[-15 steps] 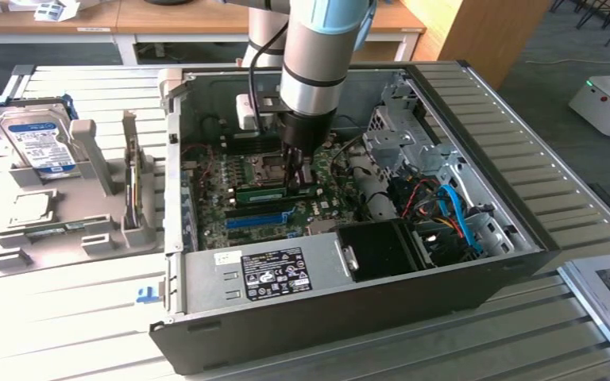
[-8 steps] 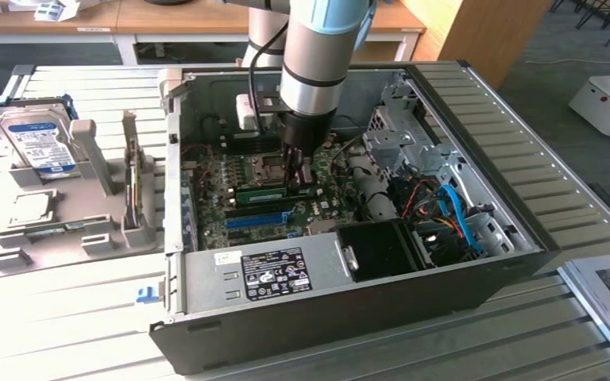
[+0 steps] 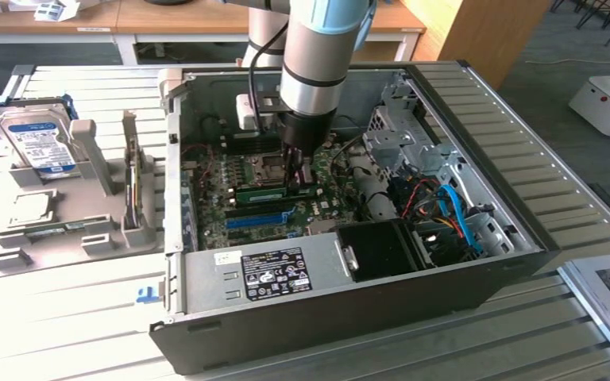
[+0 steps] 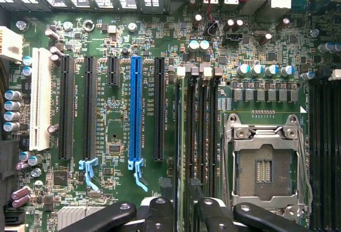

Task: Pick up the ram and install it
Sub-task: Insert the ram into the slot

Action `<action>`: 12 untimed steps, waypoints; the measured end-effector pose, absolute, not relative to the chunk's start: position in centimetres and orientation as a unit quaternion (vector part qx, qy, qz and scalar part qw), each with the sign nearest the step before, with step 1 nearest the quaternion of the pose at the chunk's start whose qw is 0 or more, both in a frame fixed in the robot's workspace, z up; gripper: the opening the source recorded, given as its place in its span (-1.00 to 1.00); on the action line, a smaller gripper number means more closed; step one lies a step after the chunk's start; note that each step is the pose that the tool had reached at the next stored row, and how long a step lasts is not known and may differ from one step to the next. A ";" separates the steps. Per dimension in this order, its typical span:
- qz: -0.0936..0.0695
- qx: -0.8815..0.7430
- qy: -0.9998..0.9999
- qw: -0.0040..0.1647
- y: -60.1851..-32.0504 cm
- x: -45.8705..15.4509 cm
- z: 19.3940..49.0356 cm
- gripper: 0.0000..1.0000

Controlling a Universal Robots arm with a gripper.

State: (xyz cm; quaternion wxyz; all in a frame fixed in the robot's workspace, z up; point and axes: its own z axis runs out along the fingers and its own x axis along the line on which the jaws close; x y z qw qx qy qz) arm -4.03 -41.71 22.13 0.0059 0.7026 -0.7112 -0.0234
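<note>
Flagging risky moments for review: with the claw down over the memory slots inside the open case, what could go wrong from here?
1. The slim green ram stick stands edge-on between the fingers of the open claw. Whether it is fully seated is unclear, so it could tilt in its slot.
2. The open silver processor socket lies bare right beside the slots; a sideways drift of the claw could strike it.

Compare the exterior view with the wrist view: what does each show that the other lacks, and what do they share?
Exterior view: the arm coming down into the open case, the hard drive in a grey holder at that view's left, and the ram under the gripper.
Wrist view: a white slot and black slots close up.
Both: the motherboard, its blue slot, the CPU socket and the gripper.
</note>
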 end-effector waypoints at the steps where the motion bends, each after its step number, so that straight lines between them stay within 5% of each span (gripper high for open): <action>1: -0.023 0.703 -0.711 0.006 -41.7 -4.0 22.1 -0.49; 12: -0.023 0.703 -0.711 0.006 -41.7 -4.0 23.7 -0.49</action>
